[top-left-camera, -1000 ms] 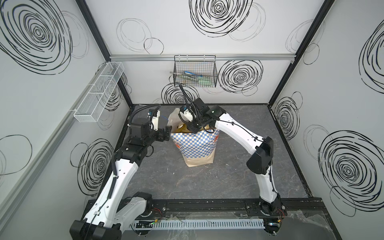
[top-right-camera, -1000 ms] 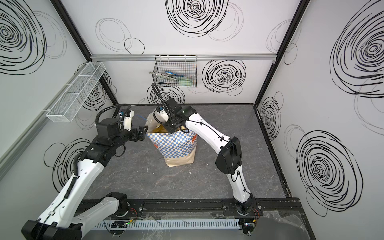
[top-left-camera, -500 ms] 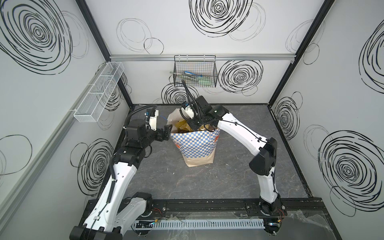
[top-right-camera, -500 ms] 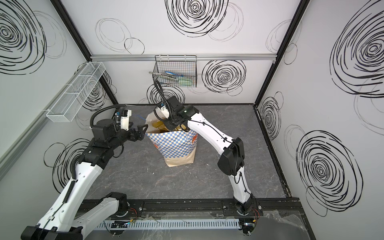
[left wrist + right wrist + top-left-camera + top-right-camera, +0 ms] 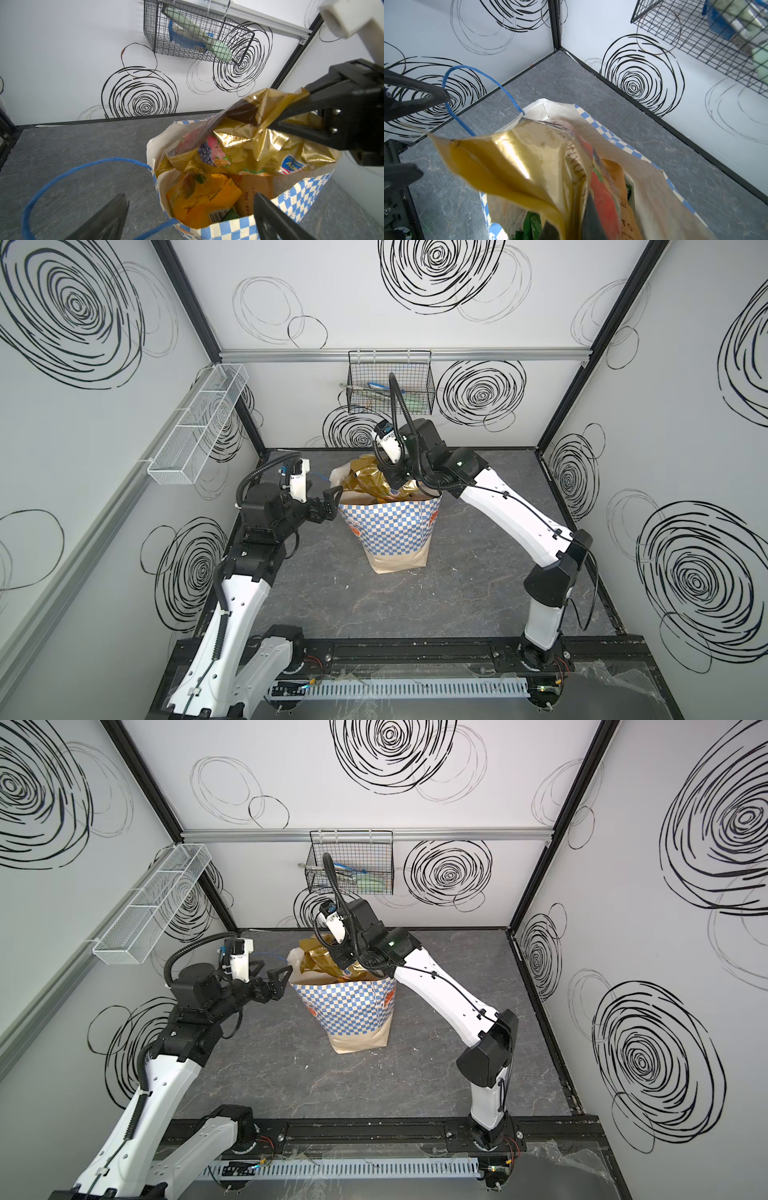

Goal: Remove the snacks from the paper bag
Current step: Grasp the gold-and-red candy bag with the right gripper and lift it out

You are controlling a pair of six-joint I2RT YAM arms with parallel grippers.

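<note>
Snacks [image 5: 199, 199] are all inside the paper bag [image 5: 390, 531], which stands upright on the grey floor [image 5: 457, 605], between the two arms. A gold bag [image 5: 259, 143] lies on top and sticks out above the rim, with orange and yellow packets below it. The right gripper [image 5: 268, 122] reaches in from above, and its fingers are pressed together on the crumpled upper edge of the gold bag. I think this one is chosen because it covers the others and its thin edge is easy to pinch. The left gripper [image 5: 332, 502] hovers just beside the left rim with fingers wide apart and nothing between them. Whether it touches the paper, I cannot tell. Probably it is placed there to hold the light paper bag down, so it does not rise or tip when the packet is pulled out.
</note>
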